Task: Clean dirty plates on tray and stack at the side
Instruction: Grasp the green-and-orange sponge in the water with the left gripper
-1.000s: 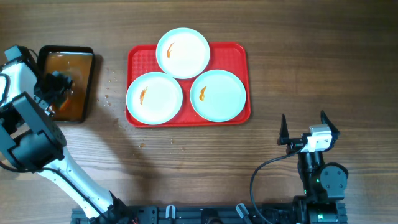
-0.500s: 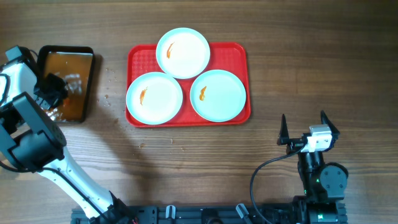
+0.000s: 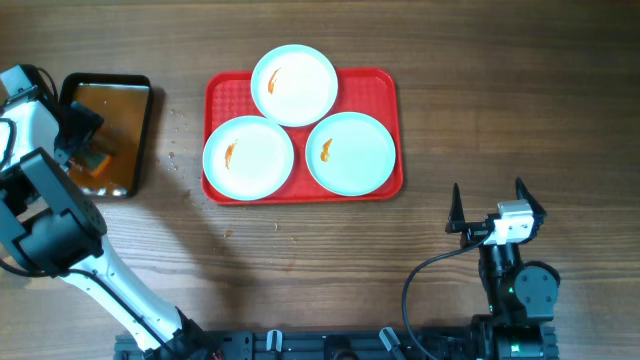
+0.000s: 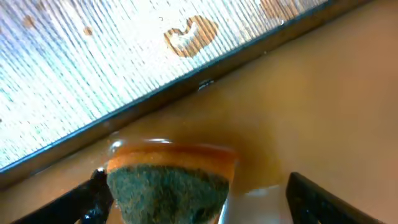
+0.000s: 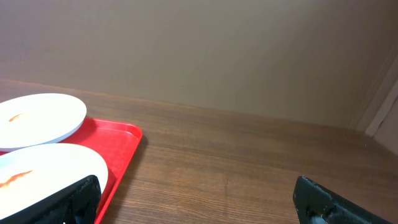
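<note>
Left gripper (image 4: 198, 186) is in the black pan (image 3: 105, 78), fingers spread: one touches the sponge (image 4: 168, 190), the other stands clear. The plates (image 3: 248, 157) lie on the tray (image 3: 385, 85), well to its right. Right gripper (image 3: 488, 195) rests with fingers released, near the bench (image 3: 500, 100) front edge.

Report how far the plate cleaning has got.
Nothing looks finished: all three plates lie on the red tray, each showing an orange smear, and none is stacked at the side. In hand: the left gripper straddles a sponge in the black pan of brownish water, jaws wider than the sponge. The right gripper sits open, away from the tray. Left: wiping every plate and stacking them.
</note>
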### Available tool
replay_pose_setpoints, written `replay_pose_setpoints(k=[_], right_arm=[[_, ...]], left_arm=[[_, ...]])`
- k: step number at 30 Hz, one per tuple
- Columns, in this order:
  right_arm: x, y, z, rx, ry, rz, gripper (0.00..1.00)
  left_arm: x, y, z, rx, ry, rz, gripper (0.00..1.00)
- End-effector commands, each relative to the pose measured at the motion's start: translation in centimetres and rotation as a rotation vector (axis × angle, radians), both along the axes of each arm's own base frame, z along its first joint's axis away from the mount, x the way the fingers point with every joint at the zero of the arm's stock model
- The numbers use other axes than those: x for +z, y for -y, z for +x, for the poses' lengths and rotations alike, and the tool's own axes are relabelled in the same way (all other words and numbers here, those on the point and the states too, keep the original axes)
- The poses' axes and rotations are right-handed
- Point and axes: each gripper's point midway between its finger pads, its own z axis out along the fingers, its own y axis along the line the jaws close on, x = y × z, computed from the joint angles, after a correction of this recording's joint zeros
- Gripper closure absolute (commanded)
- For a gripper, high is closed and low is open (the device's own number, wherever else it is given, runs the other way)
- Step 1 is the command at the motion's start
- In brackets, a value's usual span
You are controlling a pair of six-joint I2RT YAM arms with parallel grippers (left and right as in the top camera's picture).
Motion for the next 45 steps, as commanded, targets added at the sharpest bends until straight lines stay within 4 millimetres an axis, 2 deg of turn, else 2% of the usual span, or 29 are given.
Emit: replay_pose_setpoints(k=[1, 2, 4, 7, 12, 13, 14, 15, 19, 22, 24, 25, 27, 28, 29, 30, 35, 36, 37, 38, 41, 45], right_arm=[[0.0, 0.3, 0.0, -0.016, 0.003, -0.013, 0.00], [0.0, 0.3, 0.0, -0.016, 0.003, -0.013, 0.00], [0.0, 0.3, 0.0, -0.016, 0.003, -0.013, 0.00], [0.0, 0.3, 0.0, -0.016, 0.003, -0.013, 0.01], [0.0, 0.3, 0.0, -0.016, 0.004, -0.013, 0.00], [0.0, 0.3, 0.0, -0.016, 0.003, -0.013, 0.00], [0.0, 0.3, 0.0, -0.016, 0.003, -0.013, 0.00], [0.0, 0.3, 0.0, -0.016, 0.003, -0.013, 0.00], [0.0, 0.3, 0.0, -0.016, 0.003, -0.013, 0.00], [0.0, 0.3, 0.0, -0.016, 0.004, -0.013, 0.00], [0.0, 0.3, 0.0, -0.016, 0.003, -0.013, 0.00], [0.0, 0.3, 0.0, -0.016, 0.003, -0.013, 0.00], [0.0, 0.3, 0.0, -0.016, 0.003, -0.013, 0.00], [0.0, 0.3, 0.0, -0.016, 0.003, -0.013, 0.00], [0.0, 0.3, 0.0, -0.016, 0.003, -0.013, 0.00], [0.0, 0.3, 0.0, -0.016, 0.003, -0.013, 0.00], [0.0, 0.3, 0.0, -0.016, 0.003, -0.013, 0.00], [0.0, 0.3, 0.0, -0.016, 0.003, -0.013, 0.00], [0.0, 0.3, 0.0, -0.016, 0.003, -0.012, 0.00], [0.0, 0.3, 0.0, -0.016, 0.003, -0.013, 0.00], [0.0, 0.3, 0.0, -0.016, 0.003, -0.013, 0.00], [0.0, 0.3, 0.0, -0.016, 0.003, -0.013, 0.00]], left_arm=[[-1.0, -0.3, -0.4, -0.011, -0.032, 0.012, 0.34], [-1.0, -0.3, -0.4, -0.010, -0.032, 0.012, 0.52], [-1.0, -0.5, -0.4, -0.008, -0.030, 0.013, 0.73], [-1.3, -0.4, -0.5, -0.009, -0.034, 0.010, 0.96], [-2.3, -0.2, -0.8, -0.009, -0.056, -0.003, 0.96], [-2.3, -0.2, -0.7, -0.009, -0.055, -0.002, 0.70], [-2.3, -0.3, -0.7, -0.009, -0.055, -0.002, 0.28], [-2.3, -0.3, -0.7, -0.009, -0.055, -0.002, 0.00], [-2.3, -0.3, -0.8, -0.009, -0.056, -0.002, 0.00], [-3.2, -0.2, -0.9, -0.009, -0.070, -0.011, 0.00], [-4.1, 0.0, -1.1, -0.009, -0.085, -0.020, 0.08], [-4.4, 0.0, -1.2, -0.009, -0.091, -0.024, 0.18], [-4.6, 0.1, -1.2, -0.010, -0.095, -0.026, 0.46], [-4.6, 0.0, -1.2, -0.009, -0.095, -0.026, 0.56], [-4.6, 0.0, -1.2, -0.009, -0.095, -0.026, 0.80], [-4.6, 0.0, -1.3, -0.009, -0.095, -0.026, 0.96], [-4.3, 0.1, -1.4, -0.010, -0.098, -0.028, 0.96], [-3.7, 0.1, -1.4, -0.010, -0.093, -0.025, 0.91], [-3.1, 0.1, -1.3, -0.010, -0.089, -0.022, 0.55], [-2.2, 0.1, -1.3, -0.009, -0.078, -0.016, 0.00], [-0.5, 0.9, -1.6, -0.017, -0.068, -0.042, 0.00], [-0.7, 3.6, -2.5, -0.042, -0.085, -0.181, 0.00]])
